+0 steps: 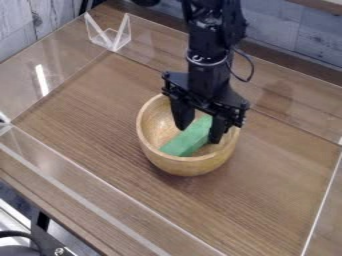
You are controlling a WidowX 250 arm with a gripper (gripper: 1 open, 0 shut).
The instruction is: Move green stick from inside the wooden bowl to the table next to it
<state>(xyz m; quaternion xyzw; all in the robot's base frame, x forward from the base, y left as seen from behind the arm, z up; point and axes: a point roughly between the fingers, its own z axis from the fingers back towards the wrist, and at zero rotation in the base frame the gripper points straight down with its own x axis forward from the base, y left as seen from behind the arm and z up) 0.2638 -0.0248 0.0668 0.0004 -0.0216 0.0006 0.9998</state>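
We see gripper [205, 116] lowered into wooden bowl [156, 148], jaws straddling green stick [191, 139]; firm grip unconfirmed. Stick unlifted; placement on table [94, 95], perhaps 9 o'clock, remains.

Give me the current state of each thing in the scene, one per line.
green stick: inside the bowl, leaning on its far-right wall, upper end between the fingers.
wooden bowl: upright on the table, holding the stick.
gripper: pointing down into the bowl, fingers either side of the stick; a firm grip can't be confirmed.
table: carrying the bowl.
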